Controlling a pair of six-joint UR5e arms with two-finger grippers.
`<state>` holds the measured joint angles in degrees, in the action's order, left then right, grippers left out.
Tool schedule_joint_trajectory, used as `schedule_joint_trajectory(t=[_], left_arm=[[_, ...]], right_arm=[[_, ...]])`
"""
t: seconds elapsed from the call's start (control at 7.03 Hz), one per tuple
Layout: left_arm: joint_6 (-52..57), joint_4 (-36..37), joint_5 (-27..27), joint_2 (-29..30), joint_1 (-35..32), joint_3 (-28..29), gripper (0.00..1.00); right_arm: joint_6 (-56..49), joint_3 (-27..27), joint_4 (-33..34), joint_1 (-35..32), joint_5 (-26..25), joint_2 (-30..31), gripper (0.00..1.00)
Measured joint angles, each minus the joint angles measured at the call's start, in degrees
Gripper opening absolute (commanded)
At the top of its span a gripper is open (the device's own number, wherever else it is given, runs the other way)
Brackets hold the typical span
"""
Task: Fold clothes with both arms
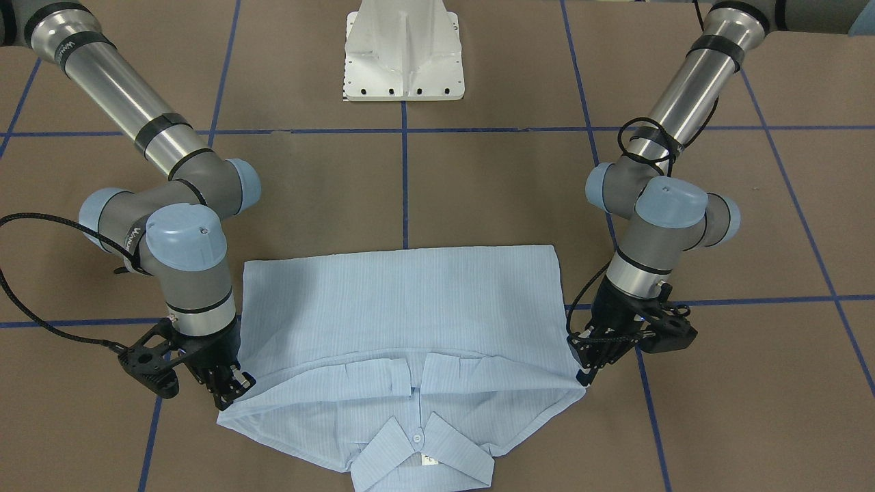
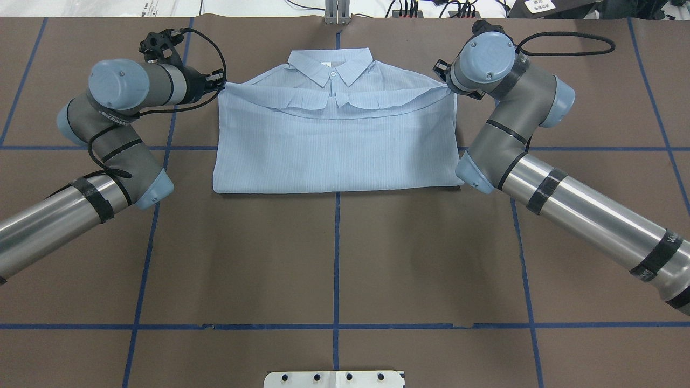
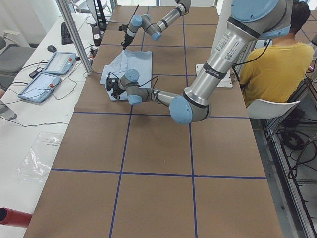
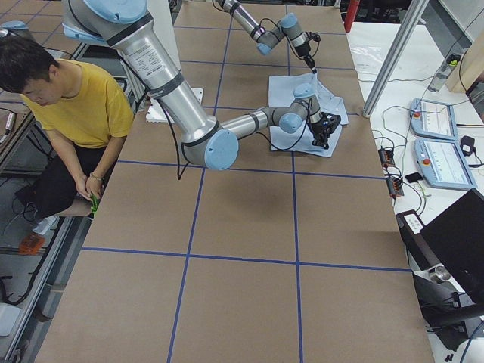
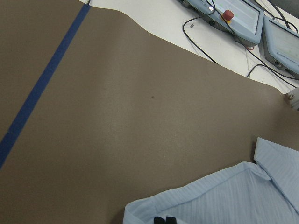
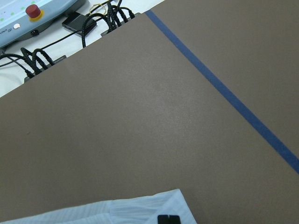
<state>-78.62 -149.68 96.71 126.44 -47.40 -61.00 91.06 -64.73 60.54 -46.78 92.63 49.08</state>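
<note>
The light-blue striped shirt (image 2: 334,145) lies flat on the brown table, collar (image 2: 330,66) at the far edge, its lower part folded up over the chest. My left gripper (image 2: 221,85) is shut on the folded layer's left corner; in the front view it sits at the right (image 1: 584,378). My right gripper (image 2: 448,86) is shut on the opposite corner, at the left in the front view (image 1: 232,396). Both corners are low, just off the table. The wrist views show shirt fabric (image 5: 224,196) (image 6: 117,210) at the closed fingertips.
The white pedestal base (image 1: 405,51) stands at the robot's side of the table. Control pendants (image 5: 233,14) (image 6: 37,18) and cables lie on the white bench beyond the far table edge. A person in a yellow shirt (image 3: 277,59) sits beside the table. An aluminium post (image 3: 74,34) stands at the far edge.
</note>
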Motion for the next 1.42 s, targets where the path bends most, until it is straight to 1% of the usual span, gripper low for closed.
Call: schedule_joint_trajectory(t=[1.14,1.28,1.42], left_arm=[[2.9,0.1,-0.1,1.8,-0.5,3.0,0.0],[3.7,0.1,-0.2,1.8,-0.5,3.3,0.0],[4.0,0.1,-0.2,1.8,-0.5,3.5,0.25]], right_arm=[[-0.1,1.8,-0.1,-0.3,-0.3,-0.7,0.0],[-0.2,1.8,-0.1,-0.3,-0.3,-0.7,0.15],[-0.2,1.8,-0.1,-0.3,-0.4,-0.7,0.51]])
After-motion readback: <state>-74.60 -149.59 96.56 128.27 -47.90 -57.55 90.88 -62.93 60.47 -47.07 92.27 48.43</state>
